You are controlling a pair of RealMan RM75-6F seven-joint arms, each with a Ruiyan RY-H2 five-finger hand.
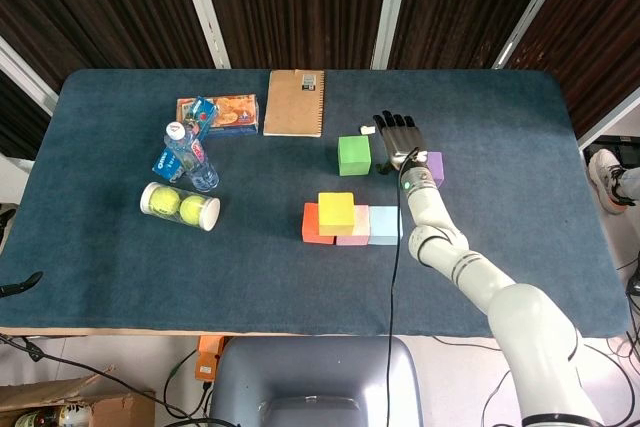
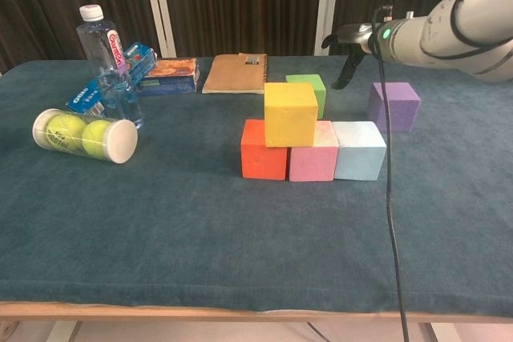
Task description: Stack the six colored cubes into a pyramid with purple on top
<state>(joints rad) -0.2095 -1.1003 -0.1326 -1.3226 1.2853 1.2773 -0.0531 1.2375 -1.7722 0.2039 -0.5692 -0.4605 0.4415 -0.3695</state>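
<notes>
So the base row sits roughly mid-table: orange cube (image 1: 313, 226), pink cube (image 1: 354, 231) and light blue cube (image 1: 385, 225) side by side and touching, orange at the left end, blue at the right. The yellow cube (image 1: 336, 211) is already up on the second level, resting over the seam between orange and pink.

Taking that row as the landmark: the green cube (image 1: 354, 155) stands on the cloth just behind it, a bit past the pink one, not touching anything. The purple cube (image 2: 393, 106) is behind and to the right of the blue end, also on the table and well apart from the row.

The right hand (image 1: 398, 140) hovers between green and purple, above the table, palm down with the fingers (image 1: 391, 123) stretched out flat and spread, holding nothing. In the head view it covers part of the purple cube; in the chest view the thumb hangs down near the green cube's right side, but I can't tell if anything touches. The left hand (image 1: 18, 283) barely shows at the table's left edge, too little to tell how its fingers lie.

Far left of the row: a tube of tennis balls (image 1: 180, 206) lying on its side, a water bottle (image 1: 186, 155), a blue packet (image 1: 190, 142), a snack pack (image 1: 226, 112). Behind the row there's a brown notebook (image 1: 295, 102).
</notes>
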